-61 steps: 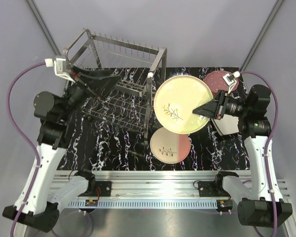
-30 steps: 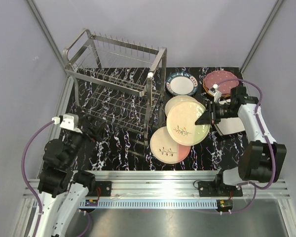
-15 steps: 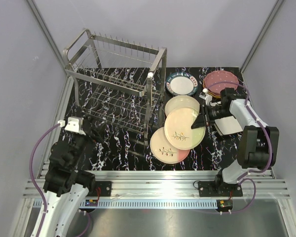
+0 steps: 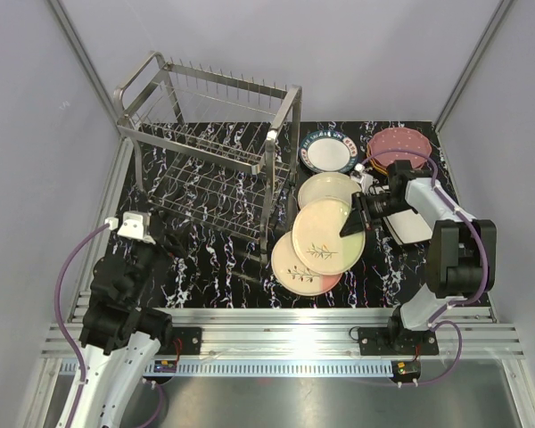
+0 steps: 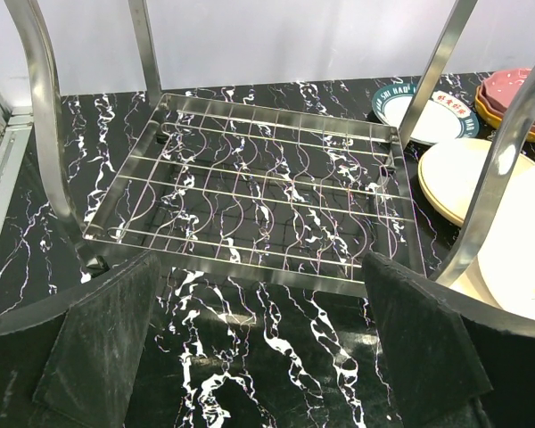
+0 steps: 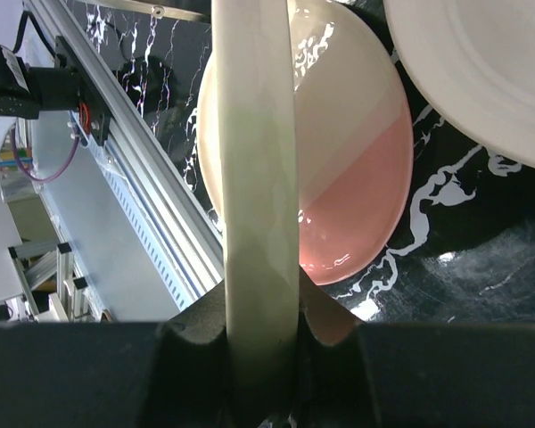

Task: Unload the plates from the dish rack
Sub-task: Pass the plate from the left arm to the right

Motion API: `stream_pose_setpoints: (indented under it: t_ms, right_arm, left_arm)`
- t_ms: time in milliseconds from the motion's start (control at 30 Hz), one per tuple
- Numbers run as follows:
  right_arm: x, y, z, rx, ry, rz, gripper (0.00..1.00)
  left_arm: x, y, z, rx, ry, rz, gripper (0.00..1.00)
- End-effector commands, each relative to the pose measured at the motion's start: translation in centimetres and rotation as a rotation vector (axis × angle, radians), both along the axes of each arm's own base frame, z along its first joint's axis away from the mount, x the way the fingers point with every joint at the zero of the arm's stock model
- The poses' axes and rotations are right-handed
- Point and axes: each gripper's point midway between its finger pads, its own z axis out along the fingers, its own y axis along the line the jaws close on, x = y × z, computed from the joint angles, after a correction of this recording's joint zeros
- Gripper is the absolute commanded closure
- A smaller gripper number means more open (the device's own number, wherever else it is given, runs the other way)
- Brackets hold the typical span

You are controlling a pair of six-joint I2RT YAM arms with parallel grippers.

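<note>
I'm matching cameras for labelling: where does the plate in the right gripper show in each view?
Top external: held plate centre right, in the right gripper.
Left wrist: probably at the lower right edge.
Right wrist: edge-on, centre.
Shared landmark: plain cream plate.

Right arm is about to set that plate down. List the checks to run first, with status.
1. Right hand pinches the held plate at its rim: ok.
2. Pink plate lies under it as a landing spot: ok.
3. Gap between held plate and pink plate: cannot tell.
4. Held plate clear of the plain plate: cannot tell; they overlap from above.
5. Left hand open, away from the plates: ok.
6. Rack holds no plates: ok.
</note>
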Motion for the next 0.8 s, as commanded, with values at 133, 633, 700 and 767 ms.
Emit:
stream_pose_setpoints:
  t_ms: [133,633,700,767]
  right_arm:
    - [-0.3,2.1,1.4,0.075,-0.026,0.064,0.97]
    - [-0.8,3.4,0.0,0.044,0.016,0.13,0.97]
    - [-0.9,3.7,-0.1,0.042,0.018,0.143,0.96]
    - [-1.0,3.7,-0.2,0.041,0.026,0.148,0.96]
  left_arm:
    - [0.2,0.5,1.4,-0.007,-0.063,0.026,0.01]
    - [0.1,0.6,1.4,-0.006,-0.063,0.03,0.01]
    - [0.1,0.6,1.4,-0.006,-0.064,0.033,0.01]
    - [0.1,0.7,1.4,-0.007,-0.066,0.036,0.01]
